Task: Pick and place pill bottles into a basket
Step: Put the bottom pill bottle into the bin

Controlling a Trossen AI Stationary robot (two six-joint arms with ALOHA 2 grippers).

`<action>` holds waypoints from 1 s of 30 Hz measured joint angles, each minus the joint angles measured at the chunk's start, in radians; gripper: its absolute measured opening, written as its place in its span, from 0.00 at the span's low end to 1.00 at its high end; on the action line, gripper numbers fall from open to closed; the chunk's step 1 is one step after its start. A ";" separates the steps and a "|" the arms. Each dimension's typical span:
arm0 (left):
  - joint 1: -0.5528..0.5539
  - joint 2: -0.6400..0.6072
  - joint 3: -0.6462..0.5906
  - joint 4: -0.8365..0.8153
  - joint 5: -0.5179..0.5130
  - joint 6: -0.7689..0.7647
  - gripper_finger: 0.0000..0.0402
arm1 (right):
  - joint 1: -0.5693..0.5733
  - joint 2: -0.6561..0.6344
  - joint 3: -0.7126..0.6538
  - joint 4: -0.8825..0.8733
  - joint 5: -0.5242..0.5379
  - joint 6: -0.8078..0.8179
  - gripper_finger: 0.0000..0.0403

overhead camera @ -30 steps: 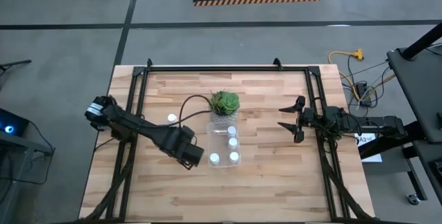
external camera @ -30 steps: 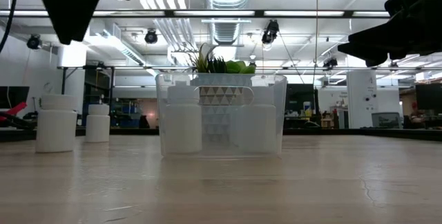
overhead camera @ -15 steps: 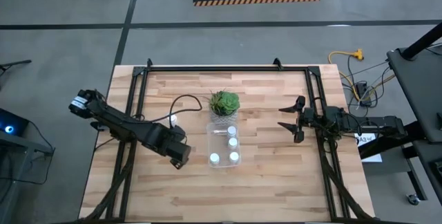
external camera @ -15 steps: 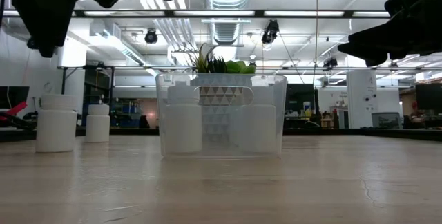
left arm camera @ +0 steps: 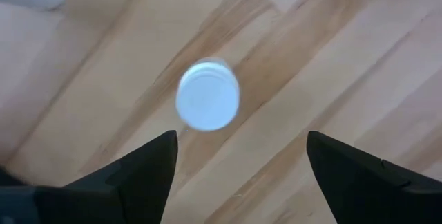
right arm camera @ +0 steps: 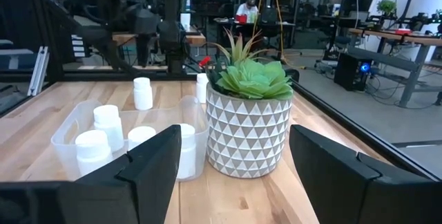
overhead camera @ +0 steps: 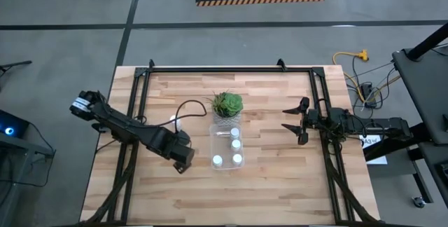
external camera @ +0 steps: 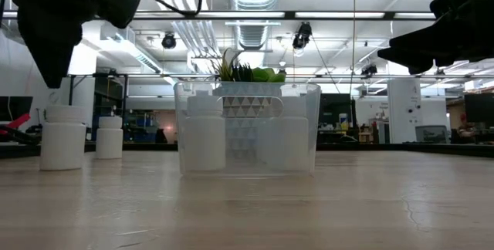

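L tool [left arm camera: 238,175] open above bottle [left arm camera: 207,104] (prob. upright).

Both end effectors open: left [overhead camera: 183,158] lowered, right [overhead camera: 292,120] aloft.

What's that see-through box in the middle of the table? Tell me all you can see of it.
The box is a clear plastic bin, longer than wide, open on top, with a rim around its upper edge. It sits flat on the wooden table, with the potted plant at one short end. Four small white bottles with white caps stand upright inside. No claw touches it.
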 joint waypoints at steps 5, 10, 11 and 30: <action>0.006 0.000 -0.037 0.014 0.009 -0.009 0.75 | 0.000 0.000 0.000 0.000 0.000 0.001 0.65; 0.013 0.000 -0.061 0.023 0.009 -0.005 0.75 | 0.000 0.000 0.000 0.000 0.000 0.000 0.65; 0.015 0.000 -0.067 0.031 0.010 -0.003 0.75 | 0.000 0.000 0.000 0.000 0.000 0.000 0.65; 0.124 0.000 -0.136 0.106 0.035 0.085 0.75 | 0.000 0.000 0.000 0.000 0.000 -0.001 0.65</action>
